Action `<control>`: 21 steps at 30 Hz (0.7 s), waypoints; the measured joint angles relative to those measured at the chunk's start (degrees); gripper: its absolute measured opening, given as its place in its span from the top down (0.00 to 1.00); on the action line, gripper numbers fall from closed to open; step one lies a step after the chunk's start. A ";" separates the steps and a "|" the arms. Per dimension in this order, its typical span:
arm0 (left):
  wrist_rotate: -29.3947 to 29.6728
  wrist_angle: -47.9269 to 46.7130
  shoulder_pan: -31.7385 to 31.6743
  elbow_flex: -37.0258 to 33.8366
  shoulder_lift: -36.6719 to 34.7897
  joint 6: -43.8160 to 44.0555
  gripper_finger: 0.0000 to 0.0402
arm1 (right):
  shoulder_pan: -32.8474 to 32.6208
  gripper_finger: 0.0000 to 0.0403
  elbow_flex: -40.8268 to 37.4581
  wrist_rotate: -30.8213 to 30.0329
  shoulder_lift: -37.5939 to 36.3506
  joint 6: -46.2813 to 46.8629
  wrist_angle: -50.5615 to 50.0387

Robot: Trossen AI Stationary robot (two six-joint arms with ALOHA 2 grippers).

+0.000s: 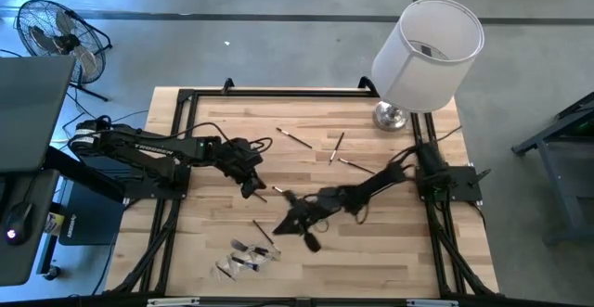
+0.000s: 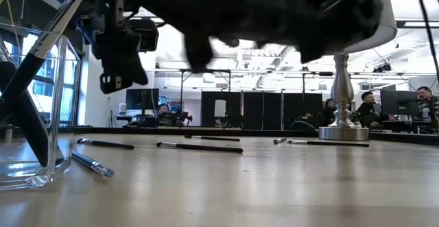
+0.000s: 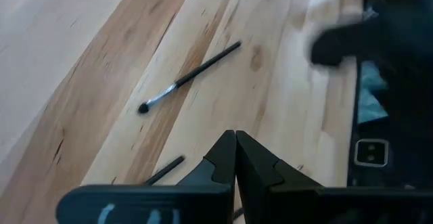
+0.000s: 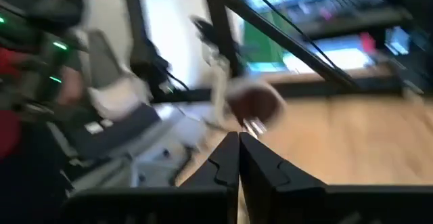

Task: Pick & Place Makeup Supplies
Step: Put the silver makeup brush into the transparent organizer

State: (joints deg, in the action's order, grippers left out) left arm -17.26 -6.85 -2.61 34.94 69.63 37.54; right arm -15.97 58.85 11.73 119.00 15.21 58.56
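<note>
You have both arms mid-frame in the high view. Your left gripper (image 1: 251, 188) is pinched together, empty. Your right gripper (image 1: 290, 223) is together too, with nothing visibly clamped. Three makeup brushes (image 1: 294, 137) lie loose toward upper centre; the clear holder (image 1: 243, 256) sits at lower left.

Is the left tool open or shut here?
Shut. In its own wrist view the left tool has both fingers pressed together, nothing between them, above the wooden table.
</note>
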 joint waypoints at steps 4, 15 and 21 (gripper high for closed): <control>0.90 2.69 0.00 0.00 0.00 0.05 1.00 | -0.16 0.97 -9.25 -6.86 -12.03 2.24 -13.33; 3.47 5.12 0.91 0.00 0.00 -6.43 1.00 | -1.34 1.00 -21.98 -21.40 -36.21 17.30 -44.50; 6.49 3.10 3.08 -0.01 0.00 -10.10 1.00 | -1.18 1.00 -22.27 -20.21 -34.54 15.42 -45.83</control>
State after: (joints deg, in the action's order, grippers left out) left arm -10.76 -3.75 0.47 34.93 69.63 27.44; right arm -17.15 36.58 -8.48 84.46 30.62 12.73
